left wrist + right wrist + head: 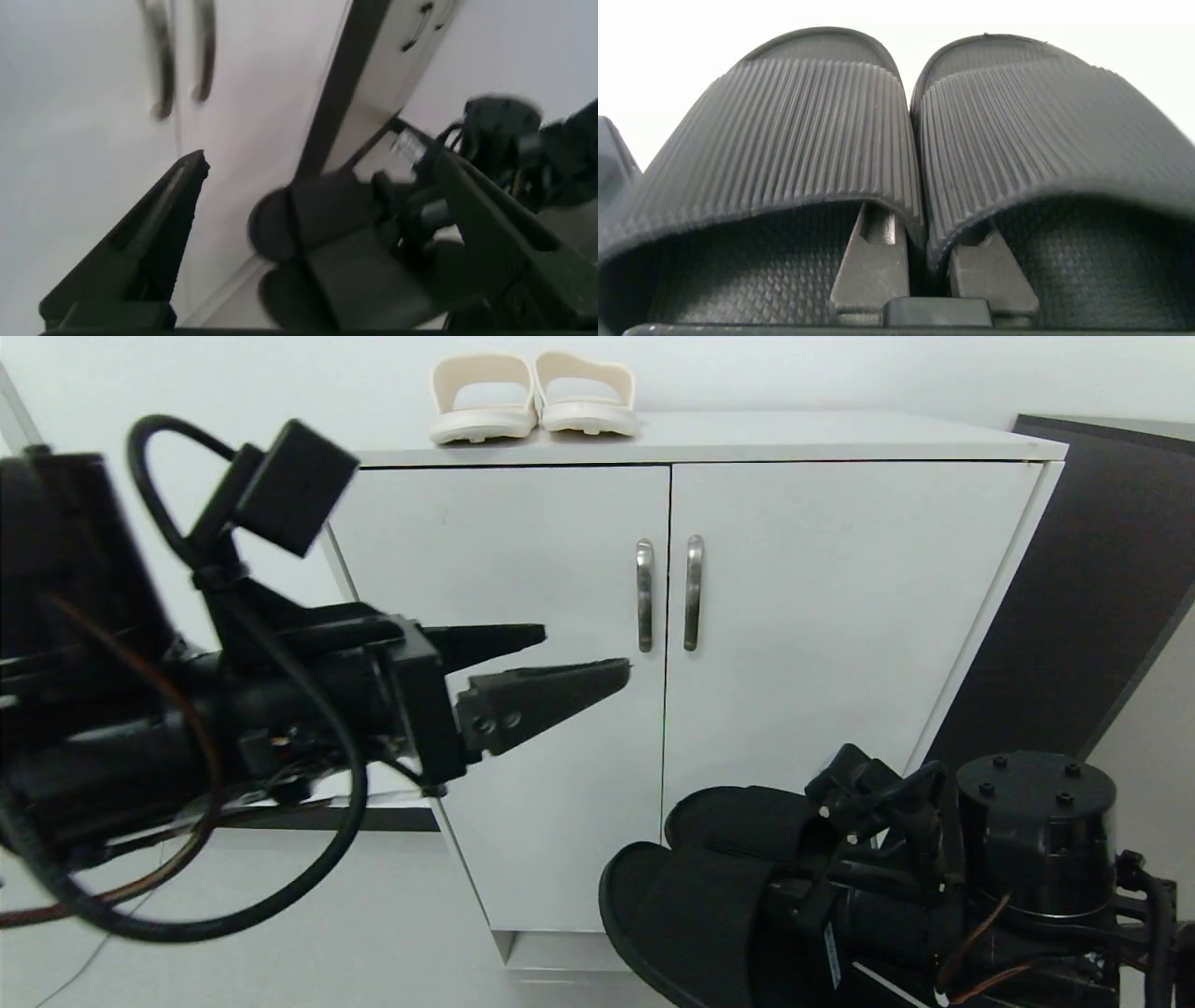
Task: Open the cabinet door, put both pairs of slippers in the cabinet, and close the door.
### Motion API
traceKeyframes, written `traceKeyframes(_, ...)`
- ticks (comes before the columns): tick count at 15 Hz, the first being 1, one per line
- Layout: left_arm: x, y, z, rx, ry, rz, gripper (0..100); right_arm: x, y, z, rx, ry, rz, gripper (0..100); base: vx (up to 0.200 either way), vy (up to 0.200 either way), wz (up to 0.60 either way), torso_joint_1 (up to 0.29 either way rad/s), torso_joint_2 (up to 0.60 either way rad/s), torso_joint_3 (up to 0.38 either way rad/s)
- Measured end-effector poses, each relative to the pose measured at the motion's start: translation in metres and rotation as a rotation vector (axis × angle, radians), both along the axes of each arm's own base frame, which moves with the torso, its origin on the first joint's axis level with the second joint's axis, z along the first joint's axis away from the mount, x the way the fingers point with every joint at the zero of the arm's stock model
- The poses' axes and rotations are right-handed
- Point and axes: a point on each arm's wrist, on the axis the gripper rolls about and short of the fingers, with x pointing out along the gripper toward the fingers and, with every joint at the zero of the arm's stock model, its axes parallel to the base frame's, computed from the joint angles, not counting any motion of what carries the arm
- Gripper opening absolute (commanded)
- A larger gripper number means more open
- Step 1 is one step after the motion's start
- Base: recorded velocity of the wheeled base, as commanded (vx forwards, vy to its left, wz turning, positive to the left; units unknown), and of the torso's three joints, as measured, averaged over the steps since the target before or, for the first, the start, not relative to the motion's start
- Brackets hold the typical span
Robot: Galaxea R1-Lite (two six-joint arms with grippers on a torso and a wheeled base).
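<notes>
A: Where are the slippers to be found, and how are they kept?

B: The black slippers point(719, 877) are carried low at the near right, in front of the cabinet point(840, 616). They are clamped by the right gripper point(926, 252). One of its fingers point(868, 271) is pushed under each strap, so the two inner walls are pinched together and the pair is handled as one. The cream slippers point(534, 397) are left side by side on the cabinet's top, at the far left, touching each other.

A: Why is the black pair held down there and not raised?

B: It may be judged that both doors are shut, so nothing can yet be put inside. The pair is kept in front of the right door.

A: And the other arm?

B: The left gripper point(586, 649) is held in front of the left door point(504, 541) with its jaws spread apart and nothing between them. Its tips are pointed towards the left handle point(644, 595) and lie just beside its lower end. The right handle point(693, 592) is close alongside.

A: What is called for next?

B: The jaws would need to be brought round one handle only. Since the handles are set so close together, the neighbouring one could be caught as well.
</notes>
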Motion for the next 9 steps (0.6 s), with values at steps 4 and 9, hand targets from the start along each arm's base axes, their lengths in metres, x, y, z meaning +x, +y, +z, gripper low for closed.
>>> traceKeyframes(4,0.028,-0.040,0.011,-0.015,-0.004,-0.090,100,0.004,0.004,-0.003,0.029,-0.039,-0.007,0,0.000,0.000,0.00,0.000,0.00,0.000)
traceKeyframes(9,0.061,-0.072,0.008,-0.033,0.046,-0.217,100,0.002,0.007,-0.012,0.013,-0.024,0.006,0,0.000,0.000,0.00,0.000,0.00,0.000)
